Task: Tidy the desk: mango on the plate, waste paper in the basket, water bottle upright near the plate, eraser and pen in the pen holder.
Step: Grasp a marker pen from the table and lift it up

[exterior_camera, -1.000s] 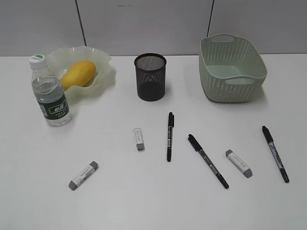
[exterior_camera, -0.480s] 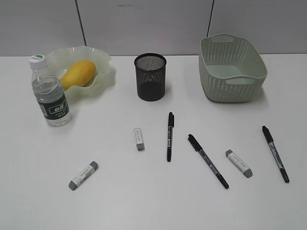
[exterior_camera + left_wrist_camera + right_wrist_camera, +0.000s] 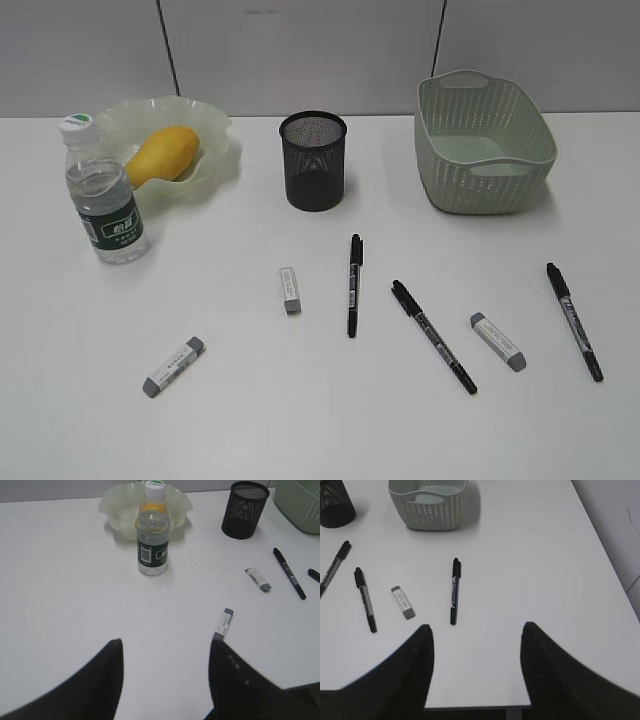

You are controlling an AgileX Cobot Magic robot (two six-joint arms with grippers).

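A white desk held scattered items. At the back left, a mango lay in a pale green wavy-rimmed plate. A water bottle stood upright just in front of the plate, at its left edge. A black mesh pen holder stood at the back centre, and a pale green basket sat at the back right.

Three black pens lay on the desk: a middle pen, a slanted pen to its right, and a far-right pen. Three erasers lay among them: a left eraser, a centre eraser and a right eraser.

The left gripper hung above bare desk near the left eraser, its jaws spread apart and holding nothing. The right gripper hung just in front of the far-right pen, its jaws likewise apart and holding nothing.
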